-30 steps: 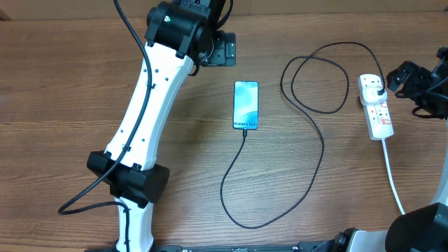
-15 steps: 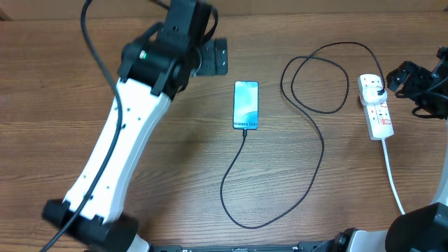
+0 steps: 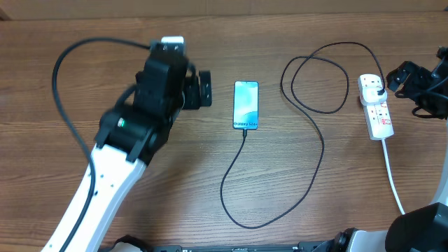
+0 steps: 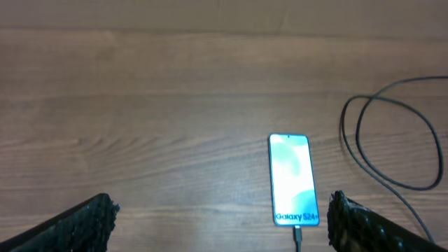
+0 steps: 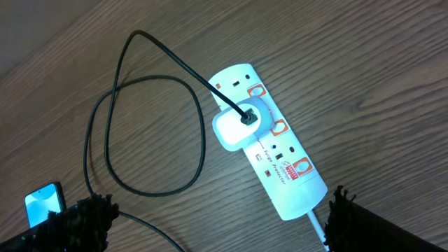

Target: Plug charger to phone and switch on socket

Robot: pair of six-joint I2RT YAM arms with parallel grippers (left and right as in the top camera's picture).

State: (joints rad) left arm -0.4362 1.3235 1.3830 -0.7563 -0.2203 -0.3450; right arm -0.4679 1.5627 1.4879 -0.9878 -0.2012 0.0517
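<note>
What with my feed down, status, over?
Left gripper, right gripper open, empty. Charger joins phone and socket; phone lit. Nothing in the way.

The overhead camera looks straight down on the whole desk (image 3: 70,84) from well above. The left wrist camera sits high and looks forward between the left pincer's (image 4: 220,210) fingers at the phone (image 4: 293,179). The right wrist camera looks steeply down, close over the socket (image 5: 269,157), between the right pincer's (image 5: 218,203) fingers. All three views share the phone and the charger's (image 3: 322,143) loop.

One phone (image 3: 246,103), one charger (image 3: 323,145), one socket (image 3: 378,115), one table (image 3: 350,203)
</note>
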